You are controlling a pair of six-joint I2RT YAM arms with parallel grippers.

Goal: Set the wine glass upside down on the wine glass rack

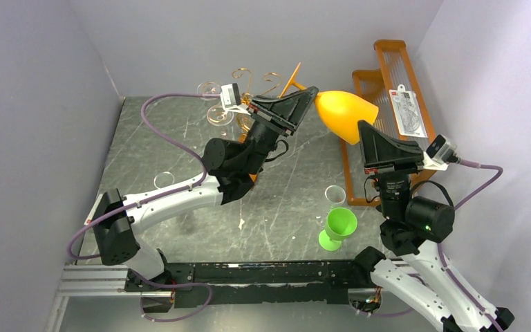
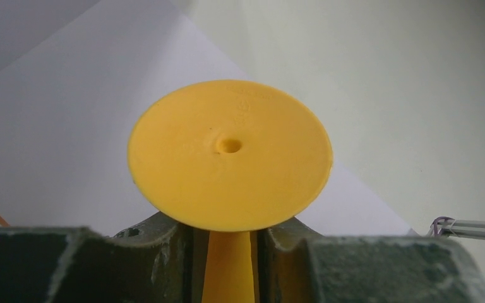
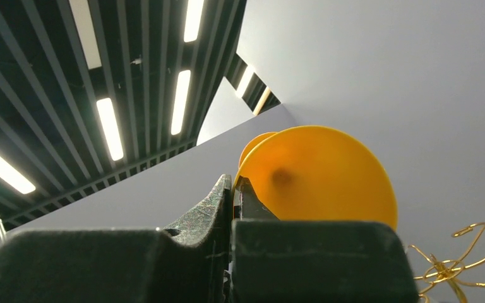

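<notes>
The yellow-orange wine glass (image 1: 344, 113) hangs in the air, lying sideways, with its foot (image 1: 292, 79) toward the back wall. My left gripper (image 1: 309, 97) is part open around its stem; in the left wrist view the stem (image 2: 229, 265) sits between the jaws (image 2: 229, 230) below the round foot (image 2: 230, 154). My right gripper (image 1: 361, 126) is raised to the bowl's mouth. Its jaws (image 3: 233, 183) are pressed together at the rim of the bowl (image 3: 319, 177). The copper-gold wire rack (image 1: 249, 86) stands behind the left gripper; its scrolls show in the right wrist view (image 3: 461, 259).
A green wine glass (image 1: 337, 225) stands on the dark table by a clear glass (image 1: 334, 194). Another clear glass (image 1: 164, 180) stands at the left. Clear glasses (image 1: 216, 111) hang on the rack. The orange stepped shelf (image 1: 387, 69) with a packet (image 1: 409, 111) is at the back right.
</notes>
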